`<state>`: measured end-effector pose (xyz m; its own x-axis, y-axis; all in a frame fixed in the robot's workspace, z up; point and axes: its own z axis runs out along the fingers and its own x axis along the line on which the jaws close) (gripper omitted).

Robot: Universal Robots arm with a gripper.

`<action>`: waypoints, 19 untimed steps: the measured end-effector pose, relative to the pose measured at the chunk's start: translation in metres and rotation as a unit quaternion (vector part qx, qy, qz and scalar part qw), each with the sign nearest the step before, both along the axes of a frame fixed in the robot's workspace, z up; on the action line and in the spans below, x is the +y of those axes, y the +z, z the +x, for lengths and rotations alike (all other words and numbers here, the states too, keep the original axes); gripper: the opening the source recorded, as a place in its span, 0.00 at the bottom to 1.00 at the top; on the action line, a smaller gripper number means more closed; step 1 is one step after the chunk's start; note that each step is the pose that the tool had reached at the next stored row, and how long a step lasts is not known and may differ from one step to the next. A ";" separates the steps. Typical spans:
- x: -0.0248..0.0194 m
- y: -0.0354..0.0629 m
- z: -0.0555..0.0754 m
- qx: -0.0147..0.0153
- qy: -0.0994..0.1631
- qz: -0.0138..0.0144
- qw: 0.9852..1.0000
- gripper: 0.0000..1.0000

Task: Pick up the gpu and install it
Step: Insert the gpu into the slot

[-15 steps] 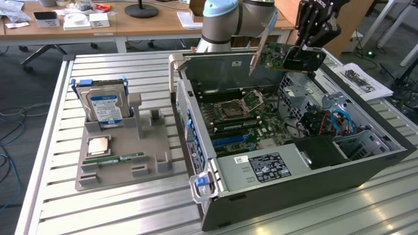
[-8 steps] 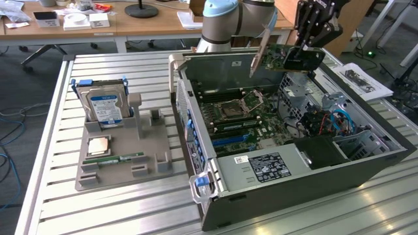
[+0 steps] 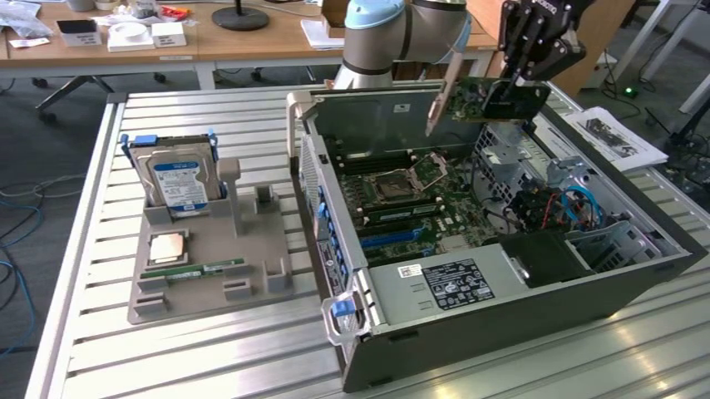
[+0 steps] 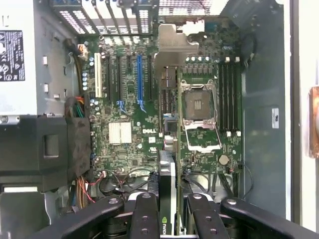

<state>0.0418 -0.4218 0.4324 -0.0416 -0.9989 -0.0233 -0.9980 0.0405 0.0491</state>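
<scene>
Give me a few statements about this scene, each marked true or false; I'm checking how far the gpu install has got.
1. The gripper holds the gpu above the open computer case. True.
2. The gpu is seated in a slot on the motherboard. False: it hangs in the air, clear of the board.
3. The hard drive stands upright in the gray holder. True.
4. The memory stick is clamped in the gripper. False: it lies flat on the gray holder.

Slatted table (image 3: 166,366): computer case (image 3: 521,324), grey holder (image 3: 199,301)
</scene>
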 end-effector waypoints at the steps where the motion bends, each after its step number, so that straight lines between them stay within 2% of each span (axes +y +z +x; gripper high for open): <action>1: 0.0000 0.0000 0.000 0.000 0.005 0.000 1.000 0.27; 10: 0.0000 0.0000 0.000 0.000 0.052 0.000 0.999 0.27; 19: 0.0000 0.0000 0.000 0.000 0.100 0.000 0.995 0.27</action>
